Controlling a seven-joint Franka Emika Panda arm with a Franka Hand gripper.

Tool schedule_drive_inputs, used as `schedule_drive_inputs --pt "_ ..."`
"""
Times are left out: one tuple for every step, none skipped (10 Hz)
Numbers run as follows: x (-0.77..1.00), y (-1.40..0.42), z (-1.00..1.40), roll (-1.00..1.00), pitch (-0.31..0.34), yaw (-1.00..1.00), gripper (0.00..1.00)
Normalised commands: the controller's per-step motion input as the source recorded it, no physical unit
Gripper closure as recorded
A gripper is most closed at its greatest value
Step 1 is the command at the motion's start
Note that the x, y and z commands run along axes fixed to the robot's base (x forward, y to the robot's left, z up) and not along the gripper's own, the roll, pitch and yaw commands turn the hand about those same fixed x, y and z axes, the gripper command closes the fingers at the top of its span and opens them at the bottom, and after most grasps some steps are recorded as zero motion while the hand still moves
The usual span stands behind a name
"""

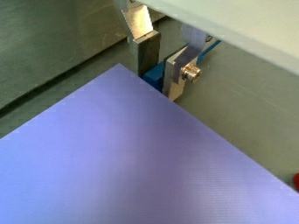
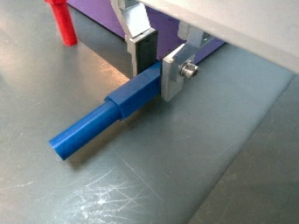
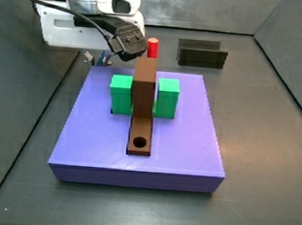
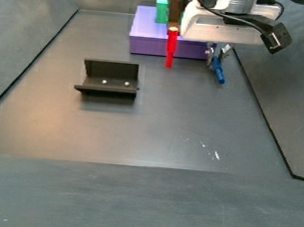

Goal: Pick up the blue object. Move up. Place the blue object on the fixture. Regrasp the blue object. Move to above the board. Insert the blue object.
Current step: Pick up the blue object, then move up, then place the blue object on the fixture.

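Observation:
The blue object lies flat on the grey floor beside the purple board. Its thicker end sits between my fingers. My gripper stands low over it, with the dark pad and the silver plate pressed on either side, shut on it. In a wrist view only a sliver of the blue object shows past the board's edge. In a side view the gripper hangs at the board's right side over the blue object. The fixture stands apart on the floor.
On the board stand two green blocks and a long brown bar with a round hole, and a red peg stands on the floor beside the board. That red peg rises close to my fingers. Dark walls enclose the floor.

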Motion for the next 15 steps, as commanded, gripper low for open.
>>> schedule_drive_inputs --pt "0.0 0.0 0.0 0.0 0.0 0.0 1.0" --pt "0.0 0.0 0.0 0.0 0.0 0.0 1.0" --pt "0.0 0.0 0.0 0.0 0.0 0.0 1.0" --pt "0.0 0.0 0.0 0.0 0.0 0.0 1.0" --pt "0.0 0.0 0.83 0.0 0.0 0.0 1.0" --pt "0.02 -0.05 0.81 -0.01 0.002 -0.01 1.0" --pt "-0.01 -0.05 0.61 -0.03 0.039 0.0 1.0" --pt "-0.01 -0.03 0.42 -0.06 0.033 0.01 1.0" --pt "0.0 0.0 0.0 -0.01 0.0 0.0 1.0" --pt "0.0 0.05 0.0 -0.13 0.0 0.0 1.0" --pt "0.01 0.04 0.0 -0.17 0.0 0.0 1.0" --pt "0.0 0.11 0.0 -0.25 0.0 0.0 1.0" --pt "0.03 0.16 0.03 -0.31 0.0 0.0 1.0" --pt "0.02 0.14 0.03 -0.3 0.0 0.0 1.0" --pt "0.08 0.22 0.04 -0.47 0.0 0.0 1.0"
